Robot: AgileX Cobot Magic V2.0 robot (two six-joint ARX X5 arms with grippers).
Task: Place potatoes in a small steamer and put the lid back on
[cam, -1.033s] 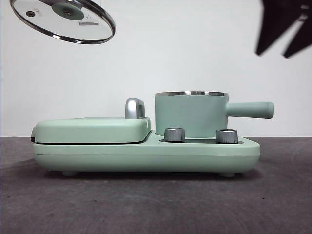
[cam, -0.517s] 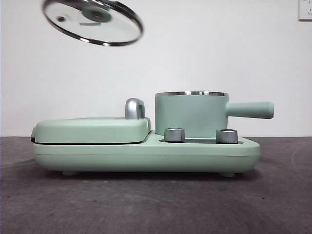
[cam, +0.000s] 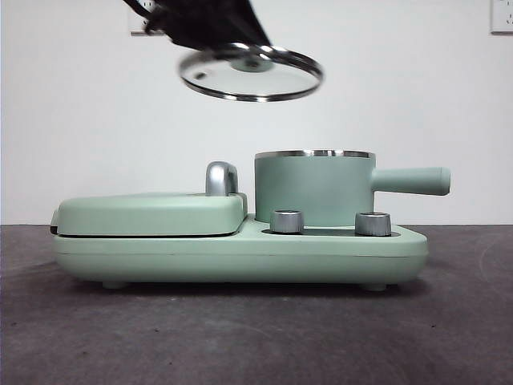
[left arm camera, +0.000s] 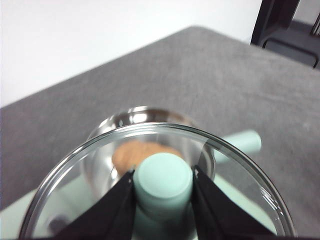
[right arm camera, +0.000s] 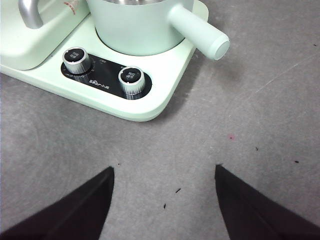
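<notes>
The lid, clear glass with a steel rim, hangs tilted in the air above and a little left of the small steamer. My left gripper comes in from the top, shut on the lid's mint knob. Through the glass in the left wrist view, the orange-brown potatoes lie inside the steamer's steel rim. My right gripper hovers open and holds nothing, over the table in front of the steamer's long handle.
The steamer stands on a mint base with two silver dials. Left of it lies a flat mint griddle with a chrome latch. Grey table lies around the base.
The lid has travelled right and down from the upper left, now near the steamer's top. The dark arm at the top right corner has left the front view.
</notes>
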